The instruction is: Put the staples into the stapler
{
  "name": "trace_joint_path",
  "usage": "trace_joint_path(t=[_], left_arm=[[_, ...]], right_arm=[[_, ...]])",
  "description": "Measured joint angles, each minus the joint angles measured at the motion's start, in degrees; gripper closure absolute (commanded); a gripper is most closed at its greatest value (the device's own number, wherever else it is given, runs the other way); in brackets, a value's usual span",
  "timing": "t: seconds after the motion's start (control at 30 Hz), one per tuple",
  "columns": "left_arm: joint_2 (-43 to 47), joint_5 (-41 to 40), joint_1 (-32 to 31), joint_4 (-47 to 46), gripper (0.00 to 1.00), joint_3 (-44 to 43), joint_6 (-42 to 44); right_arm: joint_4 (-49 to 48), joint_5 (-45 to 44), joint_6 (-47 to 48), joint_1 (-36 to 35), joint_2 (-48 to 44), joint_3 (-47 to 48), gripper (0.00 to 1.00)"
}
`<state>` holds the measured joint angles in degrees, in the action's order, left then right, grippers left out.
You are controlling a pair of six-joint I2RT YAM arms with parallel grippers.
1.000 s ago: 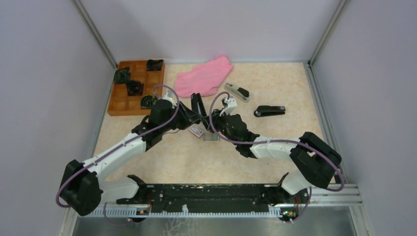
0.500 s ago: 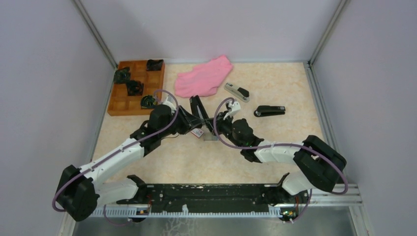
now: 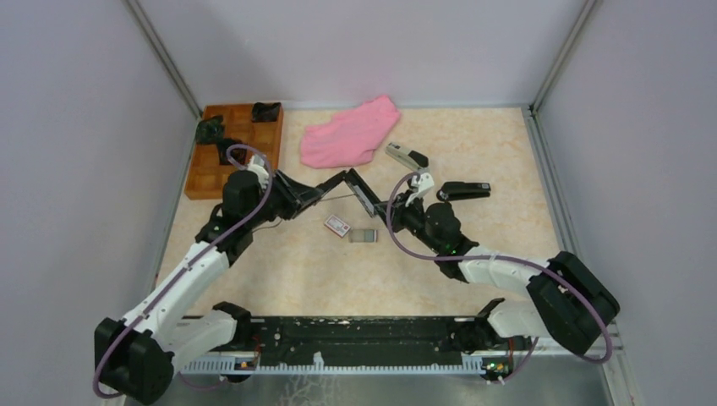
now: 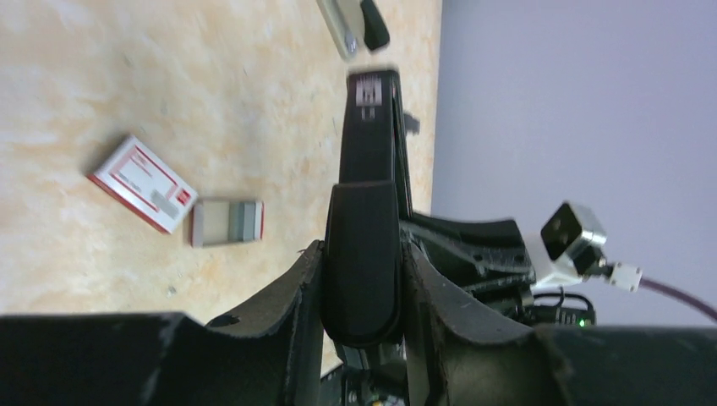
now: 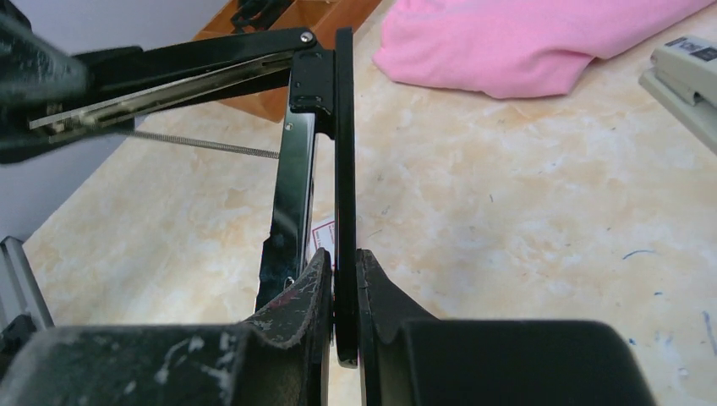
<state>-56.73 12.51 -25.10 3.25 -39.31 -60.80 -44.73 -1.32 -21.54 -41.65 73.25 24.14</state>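
Note:
The black stapler (image 3: 348, 182) hangs open above the table, held between both grippers. My left gripper (image 3: 292, 193) is shut on its top cover (image 4: 365, 254). My right gripper (image 3: 385, 205) is shut on its thin base plate (image 5: 343, 169). The magazine (image 5: 292, 194) hangs open beside the plate, with its thin spring (image 5: 203, 144) stretched. The staples (image 3: 364, 236), a small grey block with a red edge, lie on the table under the stapler. They also show in the left wrist view (image 4: 227, 222). Neither gripper touches them.
A red-and-white staple box (image 3: 337, 225) lies beside the staples. A grey stapler (image 3: 407, 157) and a second black stapler (image 3: 463, 190) lie at back right. A pink cloth (image 3: 351, 133) lies at the back, and a wooden tray (image 3: 201, 176) with black clips at back left.
My left gripper has drawn back to the left and my right gripper to the right. The stapler between them has swung wide open, uncovering the staples and the box.

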Motion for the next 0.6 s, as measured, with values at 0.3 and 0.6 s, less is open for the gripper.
trace_joint_path(t=[0.3, 0.6], left_arm=[[-2.4, 3.5, 10.5, 3.4, 1.00, -5.8, 6.2], [-7.9, 6.4, 15.4, 3.1, 0.90, -6.2, 8.0]], right_arm=[[9.4, 15.4, 4.3, 6.9, -7.8, 0.0, 1.00], [16.1, 31.2, 0.3, 13.2, -9.4, 2.5, 1.00]])
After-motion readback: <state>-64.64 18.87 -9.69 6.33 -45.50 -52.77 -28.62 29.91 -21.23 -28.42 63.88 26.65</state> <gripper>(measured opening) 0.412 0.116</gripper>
